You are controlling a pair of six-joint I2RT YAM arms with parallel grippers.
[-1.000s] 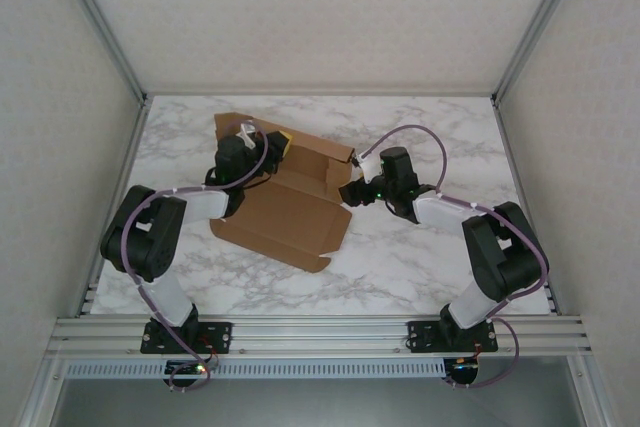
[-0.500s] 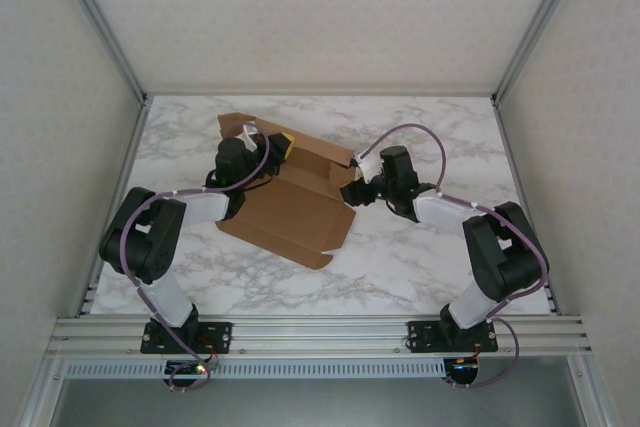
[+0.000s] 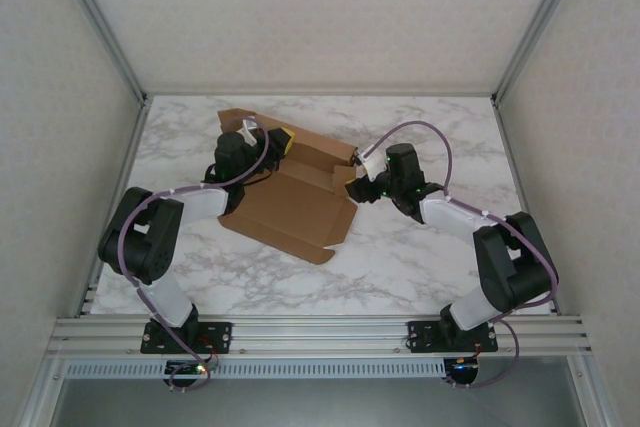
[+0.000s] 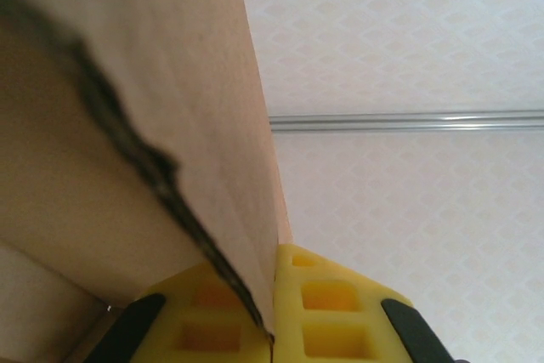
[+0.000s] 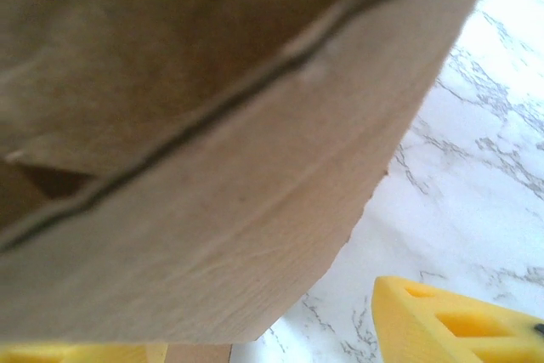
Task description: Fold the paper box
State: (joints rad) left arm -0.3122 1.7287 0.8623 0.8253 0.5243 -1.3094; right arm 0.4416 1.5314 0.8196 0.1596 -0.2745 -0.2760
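Observation:
The paper box (image 3: pixel 290 209) is a brown cardboard sheet lying partly folded on the marble table, left of the middle. At the middle of the box's far edge, my left gripper (image 3: pixel 277 141) is shut on an upright flap. In the left wrist view that flap (image 4: pixel 170 108) runs down between the yellow pads (image 4: pixel 336 320) of the left gripper (image 4: pixel 274 316), which press on it. My right gripper (image 3: pixel 352 187) is at the box's right edge. In the right wrist view a rounded flap (image 5: pixel 221 210) hangs between the widely spaced fingers (image 5: pixel 450 320) of the right gripper (image 5: pixel 246 333), and marble shows between the flap and the right finger.
The marble table (image 3: pixel 430 257) is walled by pale panels at the back and sides, with aluminium posts (image 3: pixel 100 17) at the corners. Both arms' bases stand on the rail (image 3: pixel 320 329) at the near edge.
The box has slid slightly back and to the right with my left gripper. My right gripper has risen a little at the box's edge, and its fingers have narrowed somewhat.

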